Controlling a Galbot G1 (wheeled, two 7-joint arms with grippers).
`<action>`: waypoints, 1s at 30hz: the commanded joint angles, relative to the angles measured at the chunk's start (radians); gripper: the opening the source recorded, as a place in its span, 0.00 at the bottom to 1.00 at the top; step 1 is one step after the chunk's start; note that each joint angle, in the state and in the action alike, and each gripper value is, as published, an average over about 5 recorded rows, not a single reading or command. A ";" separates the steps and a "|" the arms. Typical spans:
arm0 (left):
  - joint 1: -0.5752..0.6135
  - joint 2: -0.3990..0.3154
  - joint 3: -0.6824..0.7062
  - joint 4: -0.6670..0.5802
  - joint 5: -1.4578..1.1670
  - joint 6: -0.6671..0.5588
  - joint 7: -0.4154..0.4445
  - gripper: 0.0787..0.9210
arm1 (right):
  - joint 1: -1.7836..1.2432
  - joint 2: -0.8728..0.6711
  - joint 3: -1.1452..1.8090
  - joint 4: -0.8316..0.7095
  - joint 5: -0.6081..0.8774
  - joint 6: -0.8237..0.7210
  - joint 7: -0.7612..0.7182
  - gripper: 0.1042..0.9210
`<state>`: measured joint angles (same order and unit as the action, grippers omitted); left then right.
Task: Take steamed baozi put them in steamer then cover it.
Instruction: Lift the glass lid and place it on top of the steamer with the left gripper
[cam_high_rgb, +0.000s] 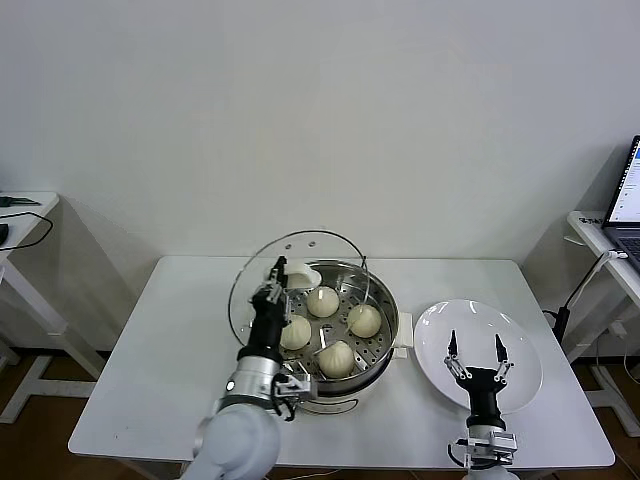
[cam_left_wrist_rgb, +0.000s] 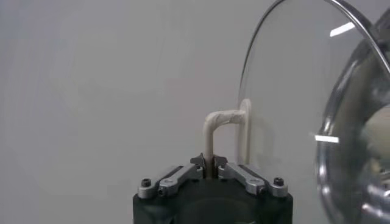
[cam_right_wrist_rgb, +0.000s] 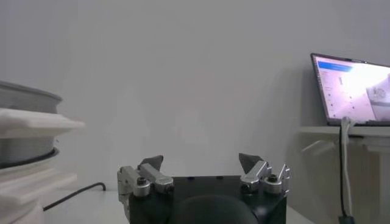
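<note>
A white surface (cam_high_rgb: 150, 380) stands before a plain pale wall, with a side desk carrying an open laptop (cam_high_rgb: 625, 205) off to the robot's right and another small desk with dark cables at the far left edge of the head view. On the surface, to the right of the pot, lies a flat white plate (cam_high_rgb: 525, 350) with nothing on it, and a cable hangs down beside the laptop desk. The steamer (cam_high_rgb: 375, 375) sits near the middle of the surface, a shiny round steel pot with a white side handle facing the plate and a perforated tray inside. Four pale buns (cam_high_rgb: 364, 320) with pleated tops rest on that tray, spread around it and apart from one another. The lid (cam_high_rgb: 245, 290), clear glass with a metal rim, is tilted up nearly on edge at the pot's left rim, leaning over that side and not covering the opening; nothing lies between it and the buns. The left hand (cam_high_rgb: 278, 274) is closed tight on the lid's cream-white handle (cam_left_wrist_rgb: 222, 131), the wrist view showing the bent handle pinched between the two fingertips. The right hand (cam_high_rgb: 476, 352) hovers over the plate, well apart from the pot, its fingers (cam_right_wrist_rgb: 253, 162) spread wide and holding nothing.
</note>
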<state>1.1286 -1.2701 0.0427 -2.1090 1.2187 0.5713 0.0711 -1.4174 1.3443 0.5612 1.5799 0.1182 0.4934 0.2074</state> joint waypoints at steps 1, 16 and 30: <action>-0.051 -0.019 0.098 0.063 0.206 0.040 0.156 0.13 | 0.003 0.006 0.006 -0.016 0.001 0.001 0.002 0.88; -0.057 -0.051 0.118 0.104 0.299 0.023 0.224 0.13 | 0.020 0.005 0.006 -0.048 0.001 0.006 0.001 0.88; -0.056 -0.076 0.127 0.130 0.300 0.017 0.199 0.13 | 0.020 0.003 0.005 -0.057 0.000 0.008 -0.001 0.88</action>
<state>1.0770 -1.3341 0.1615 -1.9970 1.4962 0.5884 0.2635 -1.3975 1.3474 0.5654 1.5265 0.1180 0.5001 0.2071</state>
